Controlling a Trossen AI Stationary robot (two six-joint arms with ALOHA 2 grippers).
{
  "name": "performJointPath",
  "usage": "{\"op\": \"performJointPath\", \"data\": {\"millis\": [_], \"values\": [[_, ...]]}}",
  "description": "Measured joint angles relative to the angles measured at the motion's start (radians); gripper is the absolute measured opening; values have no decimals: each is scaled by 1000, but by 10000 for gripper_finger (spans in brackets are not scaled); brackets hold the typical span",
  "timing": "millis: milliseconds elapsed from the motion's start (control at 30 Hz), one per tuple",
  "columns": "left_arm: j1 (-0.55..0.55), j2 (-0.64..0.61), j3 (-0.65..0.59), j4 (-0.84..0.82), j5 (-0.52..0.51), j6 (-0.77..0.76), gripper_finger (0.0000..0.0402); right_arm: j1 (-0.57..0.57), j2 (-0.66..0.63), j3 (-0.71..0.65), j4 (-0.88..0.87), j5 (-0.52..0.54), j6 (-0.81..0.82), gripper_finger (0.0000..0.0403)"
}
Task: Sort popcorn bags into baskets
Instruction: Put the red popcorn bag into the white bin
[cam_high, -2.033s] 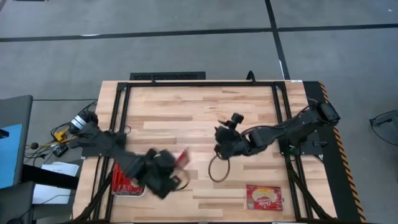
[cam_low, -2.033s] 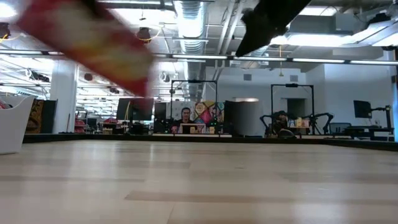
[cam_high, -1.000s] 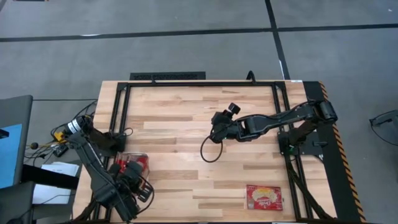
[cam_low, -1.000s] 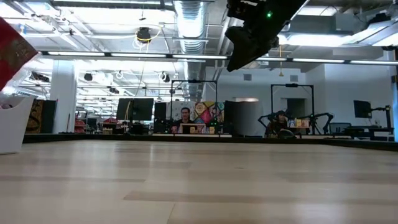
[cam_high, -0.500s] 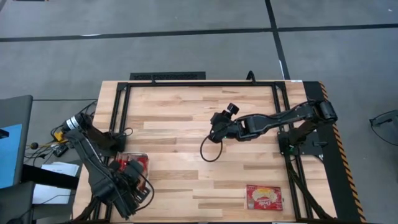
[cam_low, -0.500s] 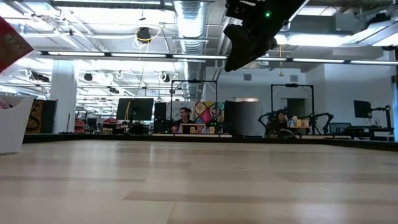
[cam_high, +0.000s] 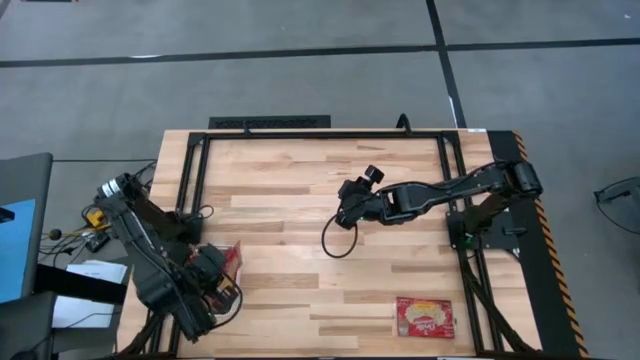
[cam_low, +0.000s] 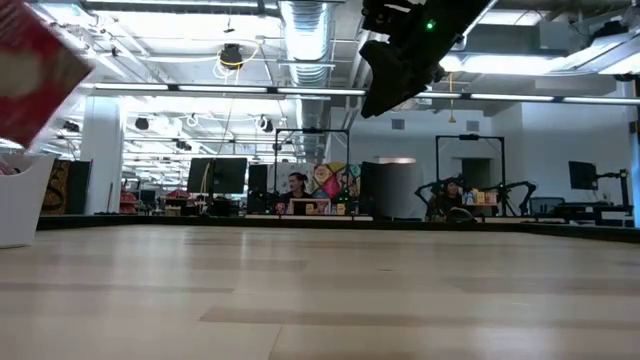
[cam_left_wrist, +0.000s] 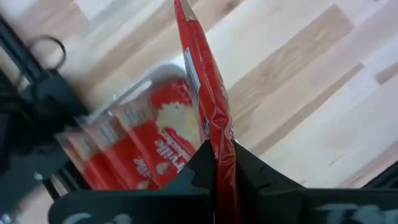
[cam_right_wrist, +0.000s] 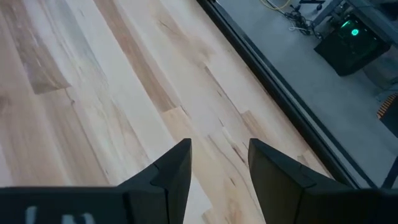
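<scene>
My left gripper (cam_left_wrist: 217, 163) is shut on one red popcorn bag (cam_left_wrist: 202, 87), seen edge-on, above the white tray (cam_left_wrist: 163, 67) at the table's near left. More red bags (cam_left_wrist: 146, 140) lie flat in that tray. From above, the held bag (cam_high: 232, 258) shows beside the left arm. The low view catches it as a red blur (cam_low: 35, 75) above the tray's wall (cam_low: 20, 200). Another bag (cam_high: 424, 317) lies flat near the table's near right corner. My right gripper (cam_right_wrist: 217, 163) is open above the table's middle and touches nothing. My left gripper pinches the bag between its two fingers by one end (cam_left_wrist: 219, 144). The fingers slant down from above. The bag reaches out past the fingertips, standing on edge between them, lifted clear over the tray.
A dark cable loop (cam_high: 338, 243) hangs under the right arm over the table's middle. A black frame (cam_high: 320, 135) runs along the table's far and side edges. Bare wood lies between the tray and the bag at the near right.
My left gripper, still shut on the bag, has moved toward the table's left over the tray. The bag shows larger and farther into the low view than a second ago. The right arm has shifted and turned a little.
</scene>
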Motion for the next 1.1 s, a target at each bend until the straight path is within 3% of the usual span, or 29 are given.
{"op": "performJointPath", "data": {"millis": [233,300,433,600,767,1100], "values": [[-6,17,-159,-1,188,-169,9,0,0,0,-1,0,-2,174],[-15,17,-191,10,173,-246,10,0,0,0,-2,0,-2,174],[-3,17,-242,83,136,-254,14,0,0,0,-2,0,-2,177],[32,15,-333,286,61,-246,15,0,0,0,-2,0,-3,175],[37,16,-417,457,51,-236,15,0,0,0,-2,1,-10,169],[27,17,-433,415,157,-270,15,-2,0,0,0,3,-28,176]]}}
